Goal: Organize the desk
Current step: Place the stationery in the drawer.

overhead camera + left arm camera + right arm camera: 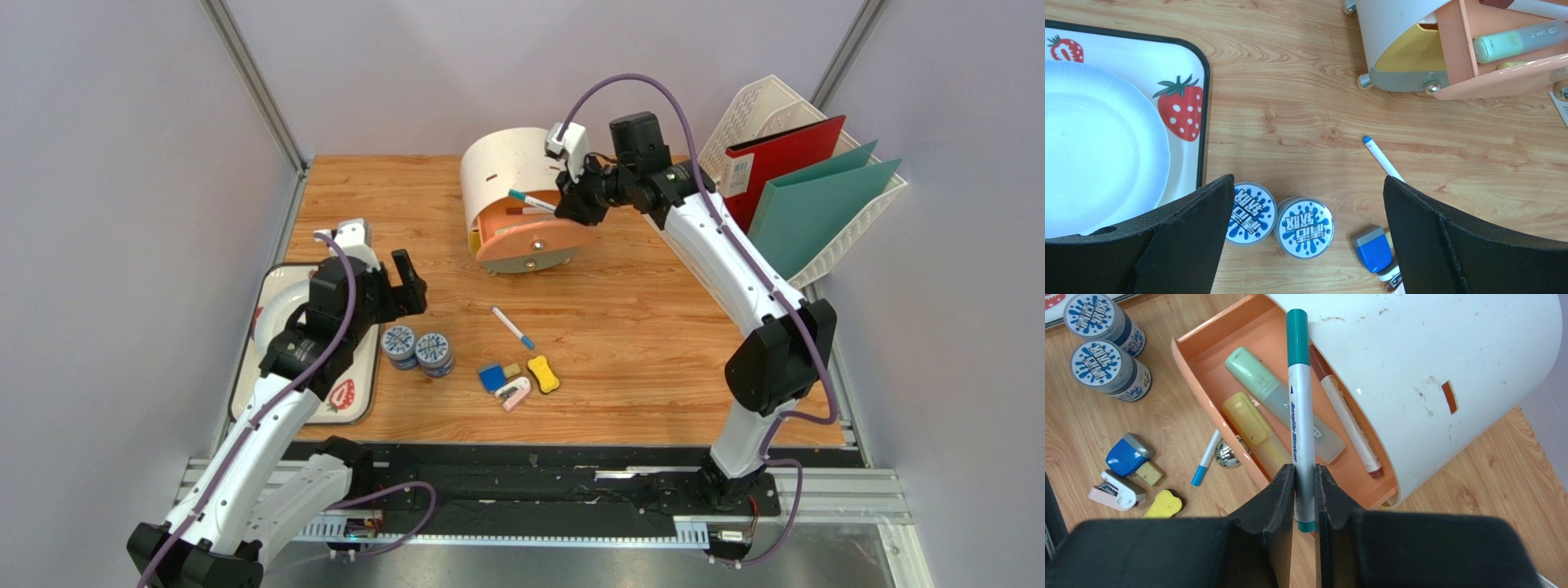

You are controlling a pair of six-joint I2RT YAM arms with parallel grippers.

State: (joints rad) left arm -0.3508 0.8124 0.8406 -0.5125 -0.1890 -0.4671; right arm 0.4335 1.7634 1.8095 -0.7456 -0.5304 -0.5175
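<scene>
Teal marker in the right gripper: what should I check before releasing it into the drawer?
1. Grip: right gripper shut on the teal marker, near one end: ok.
2. Orange drawer pulled open: ok.
3. Marker lined up over the drawer: ok.
4. Room inside: three markers there, some bare floor: ok.
5. Height above the drawer: cannot tell.
6. Left gripper open, away by the two tins: ok.
</scene>
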